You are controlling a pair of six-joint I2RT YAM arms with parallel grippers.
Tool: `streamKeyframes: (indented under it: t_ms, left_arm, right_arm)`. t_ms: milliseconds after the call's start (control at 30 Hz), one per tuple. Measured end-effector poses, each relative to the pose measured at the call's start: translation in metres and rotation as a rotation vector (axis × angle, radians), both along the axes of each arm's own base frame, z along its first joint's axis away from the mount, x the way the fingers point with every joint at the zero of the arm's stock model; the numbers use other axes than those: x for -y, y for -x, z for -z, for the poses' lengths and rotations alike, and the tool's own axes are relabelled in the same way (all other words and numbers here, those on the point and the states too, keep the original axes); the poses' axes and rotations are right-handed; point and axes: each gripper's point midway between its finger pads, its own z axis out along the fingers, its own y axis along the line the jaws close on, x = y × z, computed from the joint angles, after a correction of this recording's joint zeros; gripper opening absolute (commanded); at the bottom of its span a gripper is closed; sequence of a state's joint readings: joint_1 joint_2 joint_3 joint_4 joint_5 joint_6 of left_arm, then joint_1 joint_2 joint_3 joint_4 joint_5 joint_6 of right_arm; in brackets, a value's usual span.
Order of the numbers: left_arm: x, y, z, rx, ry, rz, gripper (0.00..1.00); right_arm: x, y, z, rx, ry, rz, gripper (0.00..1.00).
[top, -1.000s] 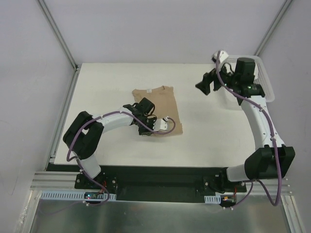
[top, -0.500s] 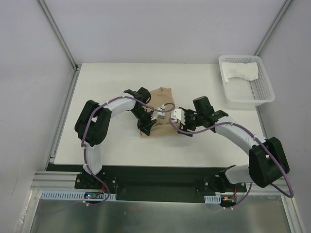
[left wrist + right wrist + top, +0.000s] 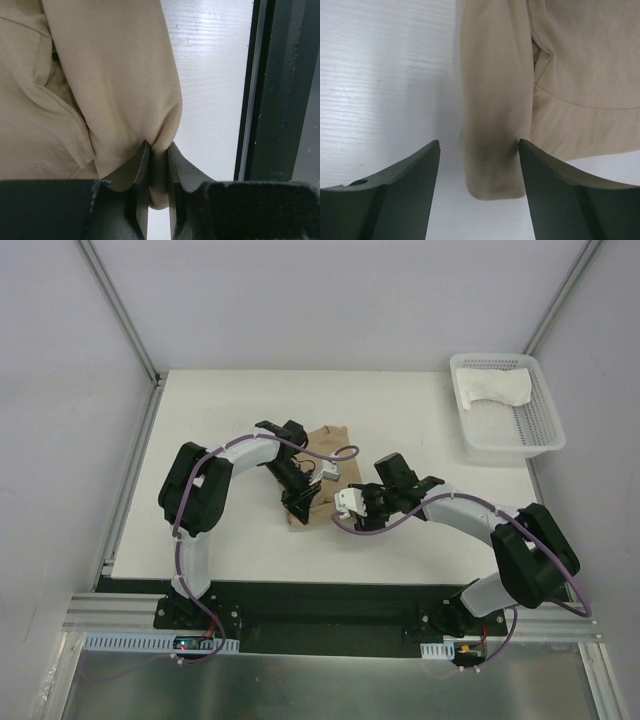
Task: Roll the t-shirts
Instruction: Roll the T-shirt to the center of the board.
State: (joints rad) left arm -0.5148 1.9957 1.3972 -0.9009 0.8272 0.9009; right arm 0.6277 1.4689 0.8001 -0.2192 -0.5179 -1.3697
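Observation:
The tan t-shirt lies partly rolled at the middle of the table. My left gripper is at its near left end, shut on a fold of the tan cloth. My right gripper is at the roll's other end, open. Its fingers stand on either side of the rolled tan end, and the right fingertip touches the roll's side. The white t-shirt lies crumpled in the basket at the far right.
The white mesh basket stands at the table's back right corner. Both arms meet over the table near its middle. A dark frame post fills the right side of the left wrist view.
My right arm swung from the basket down to the tan t-shirt, and its jaws have narrowed around the roll's end. The left gripper, still clamped, hardly moved; the shirt looks narrower.

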Motion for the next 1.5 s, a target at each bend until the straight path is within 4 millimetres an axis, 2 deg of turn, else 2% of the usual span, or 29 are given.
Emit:
streamKeyframes:
  t_ms: [100,367,567,633,700,800,867,1000,1100,1200,1367,1500]
  left_arm:
    - [0.001,0.0,-0.002,-0.009,0.003,-0.002,0.0]
    - [0.0,-0.006,-0.006,-0.039,0.017,-0.029,0.0]
    - [-0.002,-0.006,-0.006,-0.056,0.014,-0.042,0.0]
    - [-0.002,-0.006,-0.006,-0.06,0.012,-0.045,0.0]
    - [-0.002,-0.006,-0.006,-0.064,0.009,-0.05,0.0]
    - [-0.002,-0.003,-0.006,-0.081,0.008,-0.058,0.0]
    - [-0.001,0.002,-0.007,-0.11,0.014,-0.066,0.0]
    - [0.002,0.014,-0.016,-0.187,0.033,-0.08,0.0]
    - [0.003,0.021,-0.021,-0.241,0.041,-0.096,0.0]
    - [0.003,0.026,-0.02,-0.271,0.026,-0.104,0.0]
    - [-0.001,0.027,-0.006,-0.338,-0.023,-0.132,0.0]
    - [-0.003,0.019,0.003,-0.4,-0.064,-0.163,0.0]
  right_arm:
    - [0.0,-0.003,0.007,0.01,0.025,0.0,0.64]
    - [-0.004,-0.003,0.026,0.046,0.118,-0.034,0.49]
    - [-0.009,-0.016,0.033,0.11,0.187,-0.043,0.26]
    - [-0.01,-0.019,0.032,0.119,0.197,-0.046,0.14]
    - [-0.01,-0.019,0.03,0.095,0.213,-0.053,0.09]
    - [-0.006,-0.012,0.02,-0.011,0.235,-0.073,0.06]
    - [0.0,0.0,0.008,-0.102,0.247,-0.097,0.05]
    - [0.014,0.034,-0.012,-0.274,0.282,-0.172,0.05]
    - [0.021,0.057,-0.013,-0.407,0.315,-0.227,0.05]
    - [0.021,0.062,-0.008,-0.507,0.328,-0.249,0.05]
    - [0.016,0.051,0.008,-0.632,0.338,-0.245,0.05]
    - [0.014,0.045,0.018,-0.703,0.343,-0.241,0.05]
